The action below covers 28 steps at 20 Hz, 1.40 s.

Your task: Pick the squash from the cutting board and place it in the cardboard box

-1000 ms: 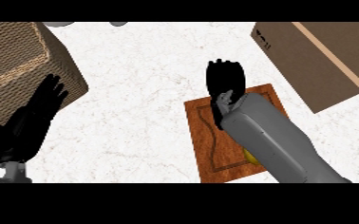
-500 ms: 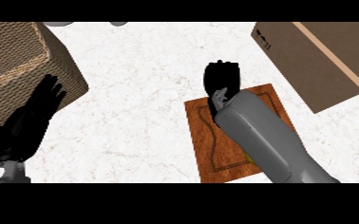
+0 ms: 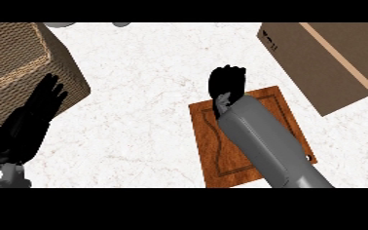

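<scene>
Though hanging just over the far edge of the cutting board (image 3: 205, 161), gives little away: right hand (image 3: 226, 84), seen from above as one dark shape. Cannot tell if open, shut, or wrapped round something. Behind it, the grey forearm (image 3: 267, 143), lying across most of the wooden board and hiding the middle of it. No squash to be seen anywhere; most likely tucked under that hand or arm, on the board or just lifted off it, but cannot say which. Further out to the right, the cardboard box (image 3: 316, 58), apart from the board, with a strip of white counter (image 3: 144, 78) between them. Nothing yellow on or in the box as far as can be seen. So probably at the grabbing step, with the lift, the carry to the right and the drop into the box all left to do. Far off at the left edge, left hand (image 3: 34, 114), open and resting, fingers up, in front of a brown woven box (image 3: 25, 53).
</scene>
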{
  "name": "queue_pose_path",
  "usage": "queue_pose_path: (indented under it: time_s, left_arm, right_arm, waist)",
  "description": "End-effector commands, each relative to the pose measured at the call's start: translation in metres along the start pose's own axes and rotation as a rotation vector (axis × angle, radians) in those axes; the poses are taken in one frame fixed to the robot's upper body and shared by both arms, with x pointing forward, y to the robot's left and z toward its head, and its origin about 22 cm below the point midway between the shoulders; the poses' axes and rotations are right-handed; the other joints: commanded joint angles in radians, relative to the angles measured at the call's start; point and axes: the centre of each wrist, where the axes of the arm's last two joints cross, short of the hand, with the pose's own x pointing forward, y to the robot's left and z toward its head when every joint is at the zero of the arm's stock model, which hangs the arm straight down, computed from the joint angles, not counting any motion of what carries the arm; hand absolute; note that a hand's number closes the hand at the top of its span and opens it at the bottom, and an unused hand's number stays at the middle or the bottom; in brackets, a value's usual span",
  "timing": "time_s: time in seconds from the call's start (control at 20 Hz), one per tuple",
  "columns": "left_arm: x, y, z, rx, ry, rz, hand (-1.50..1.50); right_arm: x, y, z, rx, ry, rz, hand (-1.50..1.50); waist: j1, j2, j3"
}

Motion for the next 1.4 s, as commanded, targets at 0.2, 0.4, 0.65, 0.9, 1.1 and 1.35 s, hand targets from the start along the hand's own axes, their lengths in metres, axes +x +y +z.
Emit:
queue_pose_path:
  time_s: [0.2,0.4,0.65,0.9,1.1,1.35]
  left_arm:
    - [0.002,0.011,-0.001,-0.002,0.003,-0.006,0.0]
    - [0.0,0.001,0.012,0.012,0.004,0.004,0.0]
    - [0.013,0.002,-0.007,0.004,-0.021,0.008,0.0]
    - [0.002,0.009,-0.008,0.012,-0.015,-0.016,0.0]
    - [-0.005,-0.022,-0.001,-0.005,-0.01,0.003,0.0]
    - [0.001,0.002,-0.005,-0.007,-0.01,0.004,0.0]
  right_arm:
    - [-0.01,0.016,-0.009,0.051,0.144,0.048,-1.5]
    - [-0.008,0.026,-0.008,0.075,0.146,0.06,-1.5]
    - [-0.025,0.023,-0.006,0.082,0.146,0.067,-1.5]
    - [-0.019,0.028,-0.021,0.089,0.149,0.072,-1.5]
    - [-0.014,0.035,-0.032,0.081,0.155,0.066,-1.5]
    - [-0.03,0.051,-0.024,0.023,0.069,0.057,1.5]
  waist:
    - [-0.002,0.0,0.0]
    - [0.001,-0.001,0.0]
    - [-0.007,-0.001,0.0]
    - [0.0,0.002,0.0]
    - [0.005,0.002,0.0]
    - [-0.002,0.001,0.0]
